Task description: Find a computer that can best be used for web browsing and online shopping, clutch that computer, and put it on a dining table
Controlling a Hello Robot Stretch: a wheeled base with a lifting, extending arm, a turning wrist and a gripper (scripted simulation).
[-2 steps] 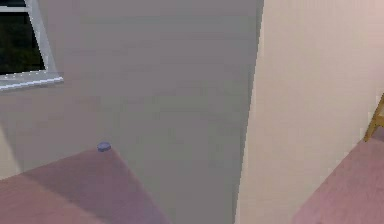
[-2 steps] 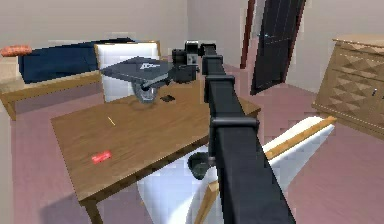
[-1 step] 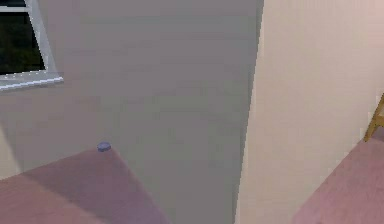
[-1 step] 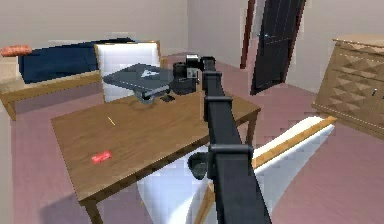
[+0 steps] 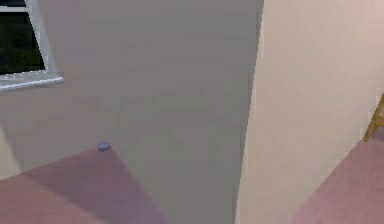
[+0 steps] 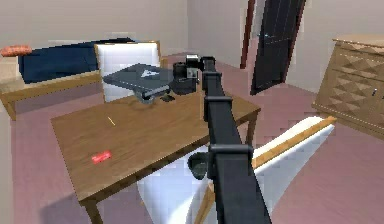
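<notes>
In the arm side view a flat dark grey laptop (image 6: 139, 78) hangs at the far end of the arm, a little above the back edge of a wooden dining table (image 6: 120, 135), with its shadow on the tabletop below it. My gripper (image 6: 176, 82) holds the laptop at its right side. The dark arm bar (image 6: 225, 130) rises from the bottom edge across the table's right part.
A small red thing (image 6: 100, 157) lies on the table. White chairs stand behind (image 6: 128, 52) and in front (image 6: 180, 190) of it. A blue-covered bed (image 6: 60, 62) is at back left, a dark door (image 6: 276, 45) and wooden dresser (image 6: 358, 82) at right. Ahead, a wall corner (image 5: 255, 110) and window (image 5: 25, 45) stand close.
</notes>
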